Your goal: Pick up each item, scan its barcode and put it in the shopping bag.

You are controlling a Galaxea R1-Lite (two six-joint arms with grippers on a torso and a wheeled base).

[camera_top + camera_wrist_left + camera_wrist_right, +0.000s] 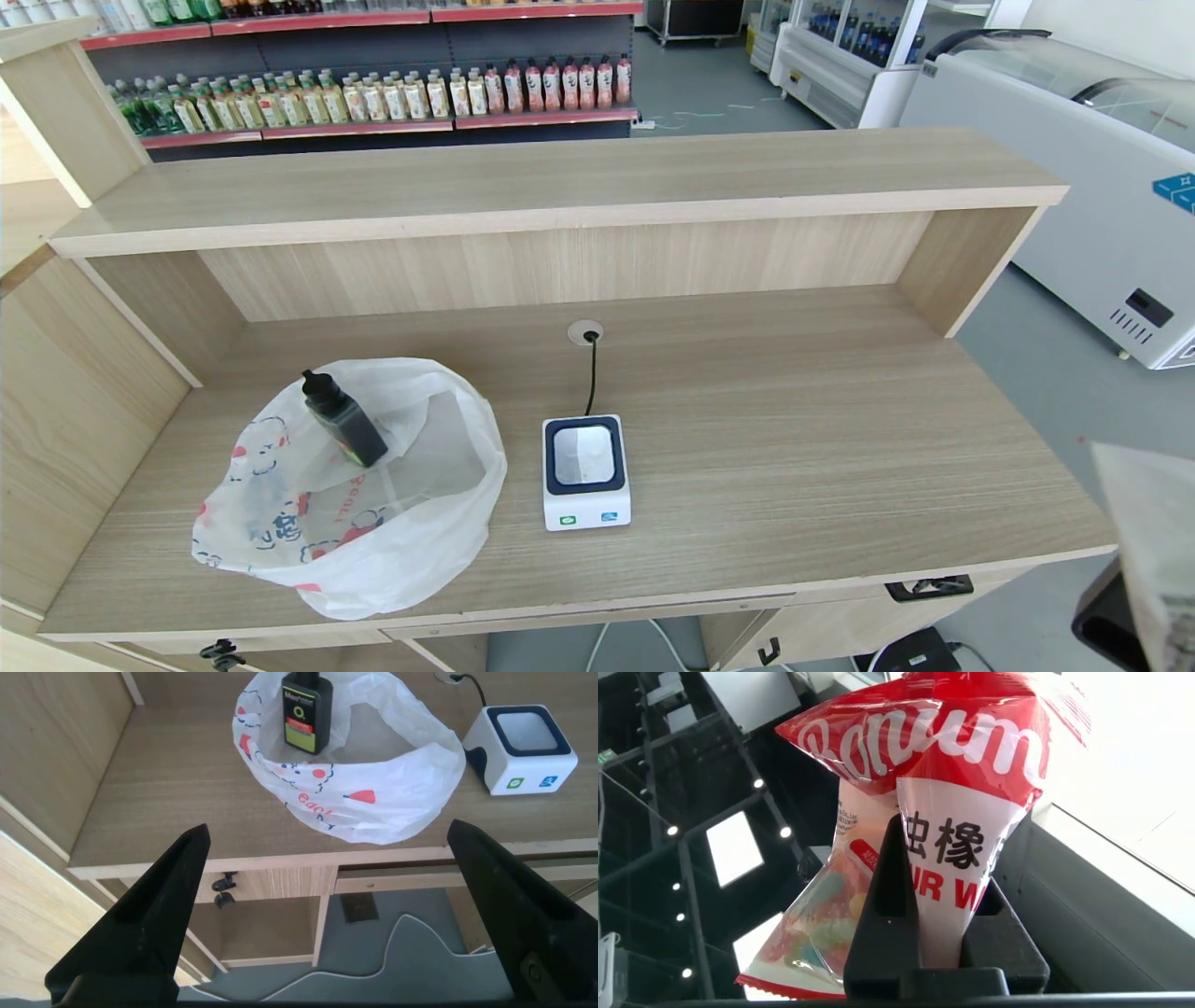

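A white plastic shopping bag [373,523] with red print lies open on the left of the wooden counter [794,439]. A black bottle [344,420] rests inside it. The white barcode scanner [585,471] sits mid-counter, window facing up. My left gripper [329,835] is open, held off the counter's front edge, short of the bag [374,812], bottle [306,709] and scanner [521,747]. My right gripper [945,905] is shut on a red and white candy packet [971,812]. That packet [1153,551] shows past the counter's right front corner.
A raised ledge [560,187] and a side wall enclose the counter's back and left side. The scanner's black cable [591,373] runs to a grommet [585,332]. A chest freezer [1102,187] stands right. Drink shelves [373,93] are behind.
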